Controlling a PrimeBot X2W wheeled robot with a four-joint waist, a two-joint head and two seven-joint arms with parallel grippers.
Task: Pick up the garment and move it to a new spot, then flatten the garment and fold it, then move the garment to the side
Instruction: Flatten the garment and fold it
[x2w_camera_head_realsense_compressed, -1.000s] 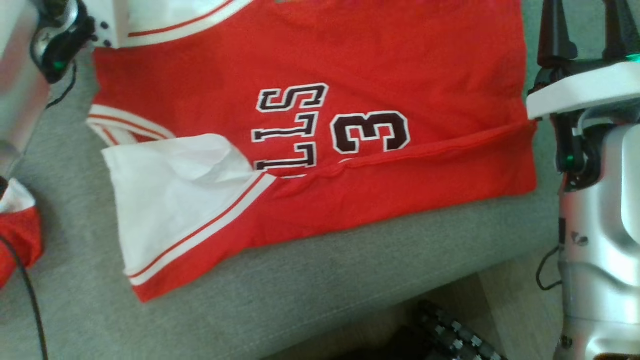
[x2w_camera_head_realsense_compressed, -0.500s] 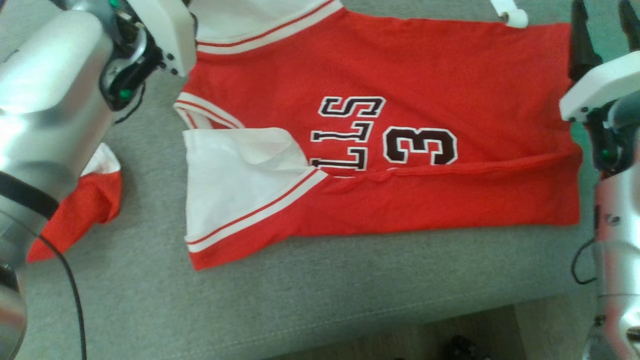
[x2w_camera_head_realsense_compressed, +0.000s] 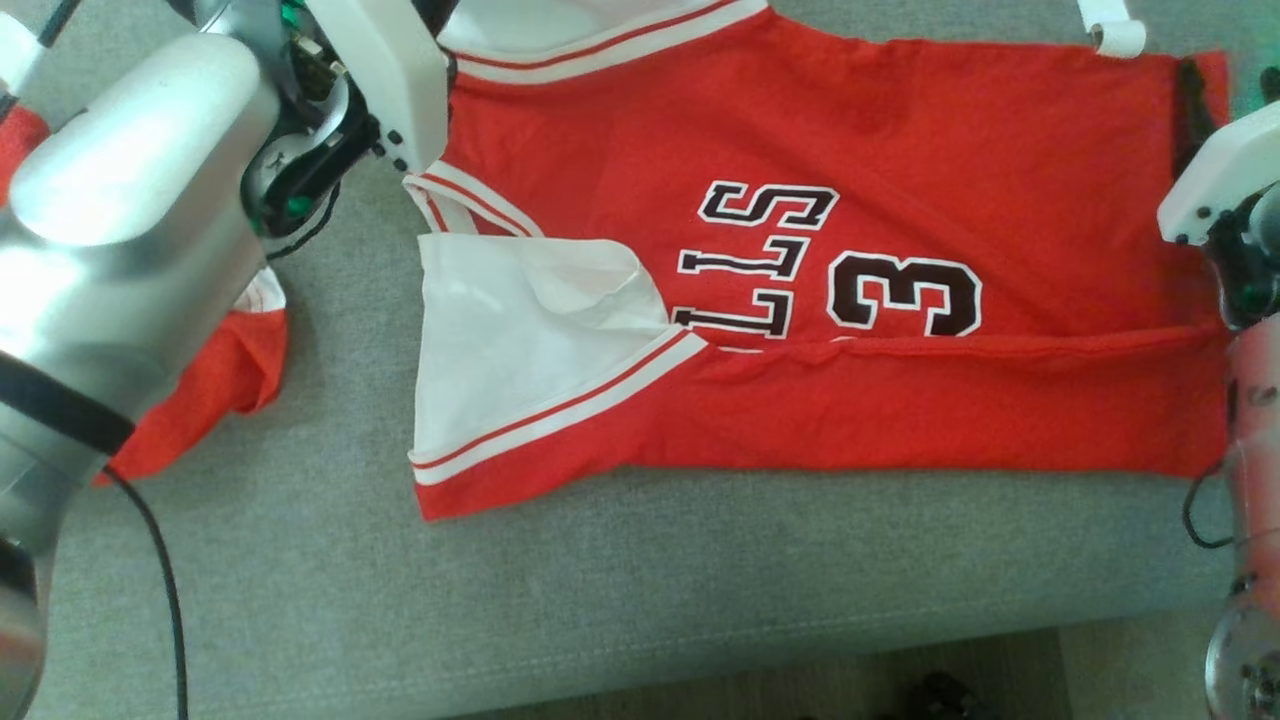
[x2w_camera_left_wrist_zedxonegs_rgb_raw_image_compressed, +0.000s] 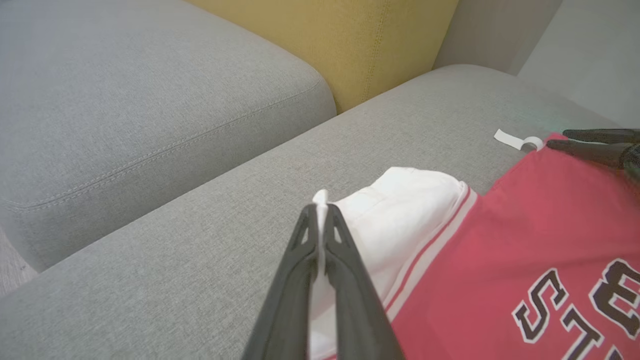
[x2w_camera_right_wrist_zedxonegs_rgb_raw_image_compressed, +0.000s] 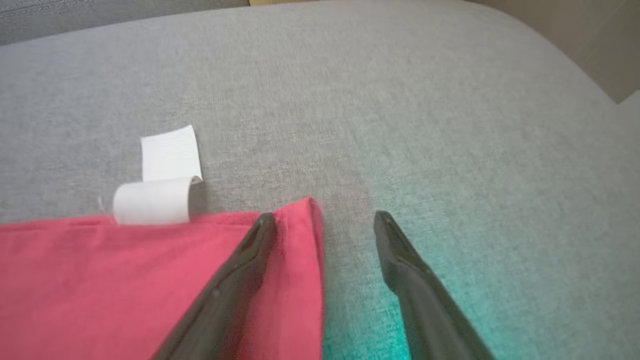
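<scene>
On the grey sofa seat (x2w_camera_head_realsense_compressed: 640, 590) in front of us, the red garment (x2w_camera_head_realsense_compressed: 800, 120) lies spread out, reaching from the middle of the head view to three o'clock. Its near long edge is folded up over the lettering. A flap of its white inner face (x2w_camera_head_realsense_compressed: 520, 350) is turned open toward nine o'clock.

Our left gripper (x2w_camera_left_wrist_zedxonegs_rgb_raw_image_compressed: 320, 212) has its jaws pressed together on a thin edge of the garment's white fabric, at the shoulder end. In the left wrist view a yellow cushion (x2w_camera_left_wrist_zedxonegs_rgb_raw_image_compressed: 350, 45) stands at twelve o'clock behind the seat.

Our right gripper (x2w_camera_right_wrist_zedxonegs_rgb_raw_image_compressed: 325, 216) has its jaws spread apart and holds nothing. One finger lies over the garment's red corner and the other is over bare grey upholstery at that corner's three o'clock side. A curled white tag (x2w_camera_right_wrist_zedxonegs_rgb_raw_image_compressed: 160, 195) sits at ten o'clock from those fingertips, touching the hem.

In the head view a second red cloth (x2w_camera_head_realsense_compressed: 230, 370) lies at nine o'clock, partly under our left forearm and apart from the garment.
</scene>
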